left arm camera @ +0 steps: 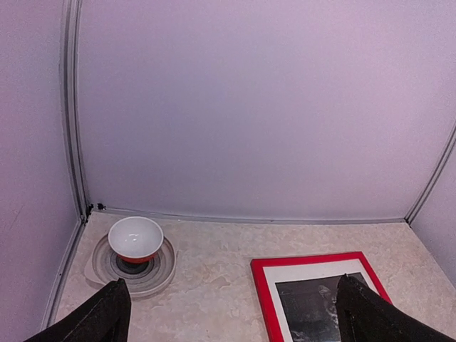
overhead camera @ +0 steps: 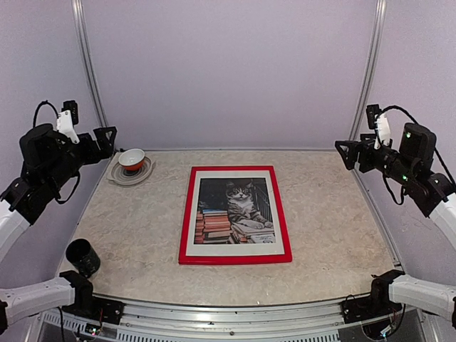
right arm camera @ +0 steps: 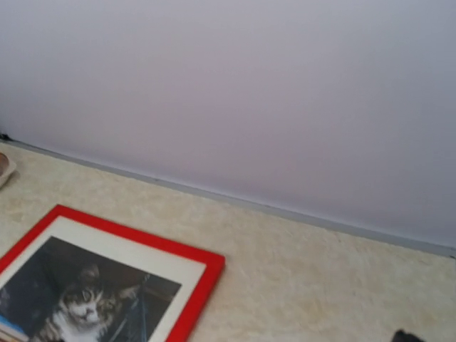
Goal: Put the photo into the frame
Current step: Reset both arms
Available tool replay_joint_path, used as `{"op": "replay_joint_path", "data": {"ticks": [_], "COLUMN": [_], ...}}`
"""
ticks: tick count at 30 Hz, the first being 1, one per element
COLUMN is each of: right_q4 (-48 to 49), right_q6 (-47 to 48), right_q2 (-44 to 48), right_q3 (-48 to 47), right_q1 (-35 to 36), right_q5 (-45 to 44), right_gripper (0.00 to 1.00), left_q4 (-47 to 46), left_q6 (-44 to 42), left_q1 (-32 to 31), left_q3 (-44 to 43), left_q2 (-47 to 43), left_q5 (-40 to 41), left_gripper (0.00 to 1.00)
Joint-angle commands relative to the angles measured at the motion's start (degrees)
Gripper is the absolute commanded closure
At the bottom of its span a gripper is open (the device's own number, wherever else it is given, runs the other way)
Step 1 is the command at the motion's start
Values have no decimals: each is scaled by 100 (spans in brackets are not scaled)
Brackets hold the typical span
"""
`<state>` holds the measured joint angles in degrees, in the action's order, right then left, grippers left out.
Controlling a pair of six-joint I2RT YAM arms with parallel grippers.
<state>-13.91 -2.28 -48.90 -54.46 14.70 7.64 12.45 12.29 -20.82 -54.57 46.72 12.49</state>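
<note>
Top external view: on the pale marbled table [overhead camera: 142,235], flat at the middle, the red frame [overhead camera: 235,258], with the photo [overhead camera: 235,211] lying inside it, cat face up, white border showing all round within the red. Raised at either side, well apart from the frame, the left gripper [overhead camera: 105,137] and the right gripper [overhead camera: 347,152], both spread wide with nothing between, the left fingers [left arm camera: 107,313] plainly apart in the left wrist view. At the far left corner a grey plate [overhead camera: 120,177] bearing a white-and-orange bowl [overhead camera: 132,158], and near the left front edge a black cup [overhead camera: 82,255].
</note>
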Motion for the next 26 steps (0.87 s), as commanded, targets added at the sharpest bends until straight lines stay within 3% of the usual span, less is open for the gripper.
{"op": "replay_joint_path", "data": {"ticks": [1,6,10,15,26], "right_q4": [-194,-206,-86,30,62], "right_q6": [114,148,138,141,77], "right_q2": [626,1328,1625,1782,1795], "right_q3": [196,463,623,765,867], "right_q1": [-41,-37,-37,-37,-31], "right_q5": [-148,-227,-281,-284,-290], "right_gripper": [1,1,1,1,1], "left_q4": [-126,-206,-239,-352,-439], "left_q6": [-404,-501,-271,23,221], "left_q1": [79,168,446,883,974], "left_q3": [346,608,695,743,806], "left_q2": [-493,-942,-847,-656,-608], "left_q5": [-61,4,-515,-1172,-1392], "left_gripper": [1,1,1,1,1]}}
